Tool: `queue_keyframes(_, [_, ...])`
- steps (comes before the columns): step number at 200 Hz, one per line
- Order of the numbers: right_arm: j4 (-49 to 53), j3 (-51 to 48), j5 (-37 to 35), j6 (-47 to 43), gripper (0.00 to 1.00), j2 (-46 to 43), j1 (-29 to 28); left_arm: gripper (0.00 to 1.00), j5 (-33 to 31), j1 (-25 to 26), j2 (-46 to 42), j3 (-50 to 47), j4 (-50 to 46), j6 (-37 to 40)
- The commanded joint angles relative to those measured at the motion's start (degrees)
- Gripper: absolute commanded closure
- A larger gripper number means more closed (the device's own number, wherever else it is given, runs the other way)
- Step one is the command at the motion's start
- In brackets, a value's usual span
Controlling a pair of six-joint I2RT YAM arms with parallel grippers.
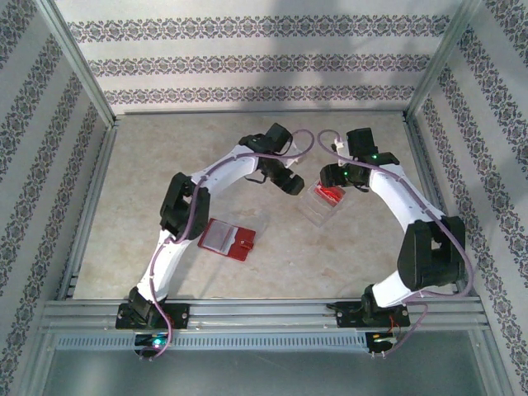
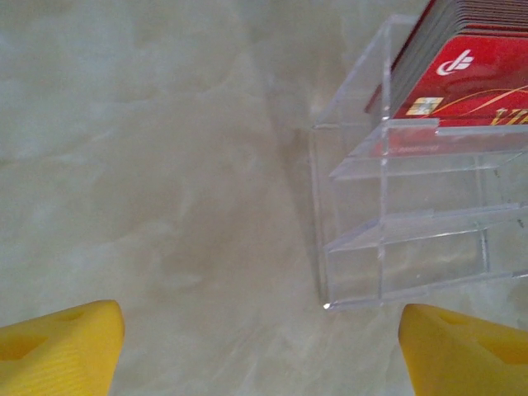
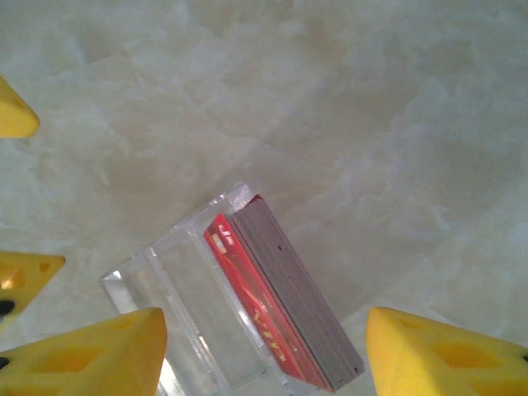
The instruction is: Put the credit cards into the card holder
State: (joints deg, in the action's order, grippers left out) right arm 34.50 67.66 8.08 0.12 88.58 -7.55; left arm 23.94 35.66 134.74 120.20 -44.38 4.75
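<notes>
As both arms arch inward, left end effector (image 2: 260,313) and right end effector (image 3: 266,320) gape near the tray (image 2: 388,247).

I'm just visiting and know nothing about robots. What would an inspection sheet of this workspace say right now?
Surface: pale marbled table.
Job's things: red credit cards stacked in a clear tray; red card holder lies open, apart from the tray, near the left arm.
Clutter: nothing seen.
Grippers: left gripper open, near the tray; right gripper open, over the cards; neither holds anything.
Cables: purple cables run along both arms.
Surroundings: patterned wallpaper walls, metal frame.
</notes>
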Motion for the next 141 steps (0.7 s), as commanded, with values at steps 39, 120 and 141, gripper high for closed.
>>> queue_keyframes(39, [-1.8, -1.1, 2.7, -4.2, 0.35, 2.0, 2.5, 0.17, 6.6, 4.0, 4.6, 5.4, -2.9, -2.7])
queue_keyframes(120, [0.0, -0.4, 3.2, -4.5, 0.37, 6.2, 3.0, 0.23, 5.1, 4.7, 8.1, 4.3, -3.7, -2.8])
queue_keyframes(141, [0.3, -0.3, 2.3, -4.4, 0.37, 6.9, 3.2, 0.23, 3.7, 4.8, 8.6, 3.7, -3.7, -2.4])
